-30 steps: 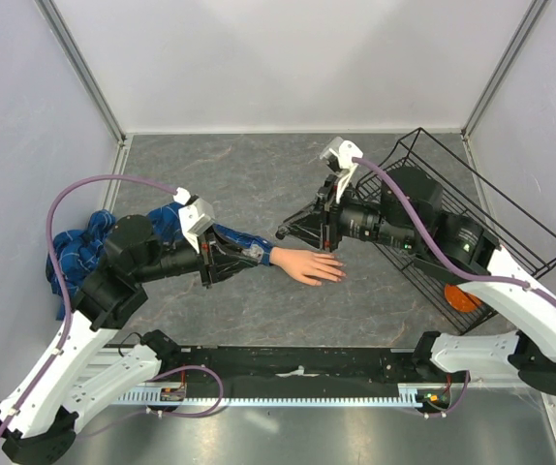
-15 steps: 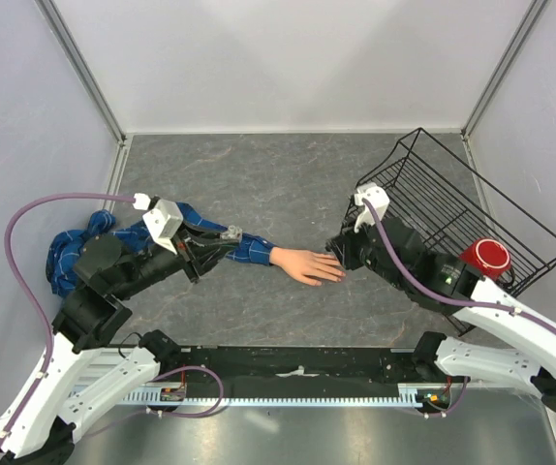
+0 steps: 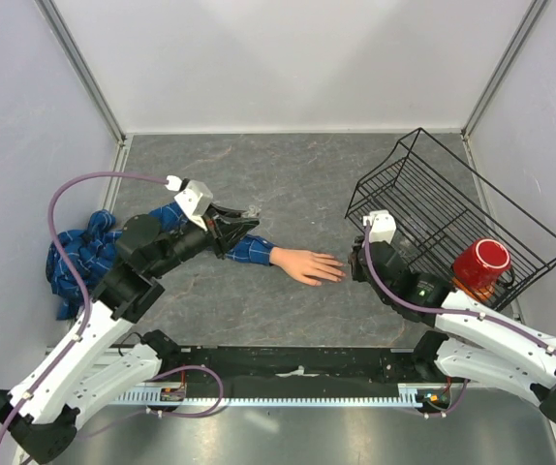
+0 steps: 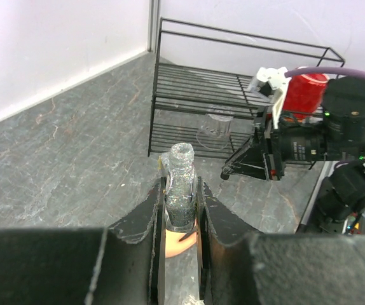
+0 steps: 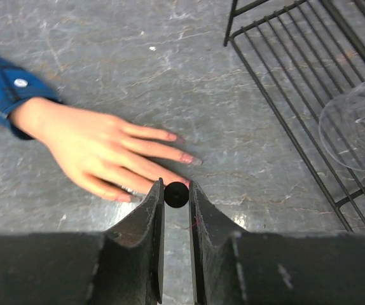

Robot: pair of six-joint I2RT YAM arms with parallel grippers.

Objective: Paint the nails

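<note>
The pale peach mannequin hand lies flat, its blue plaid sleeve running left. Its small nails tip the fingers in the right wrist view, where the hand fills the left. My right gripper is shut on a small round black brush cap, seen end-on, right at the nearest fingertips; in the top view it sits just right of the hand. My left gripper is shut on an uncapped glittery polish bottle, held upright above the sleeve.
A black wire basket lies tilted at the right, with a red cup and a clear glass in it. The bunched sleeve cloth lies by the left wall. Pale walls close in the tabletop.
My right gripper has swung right and down, from above the wrist to the fingertips. My left gripper has moved toward the far wall and away from the wrist with the bottle.
</note>
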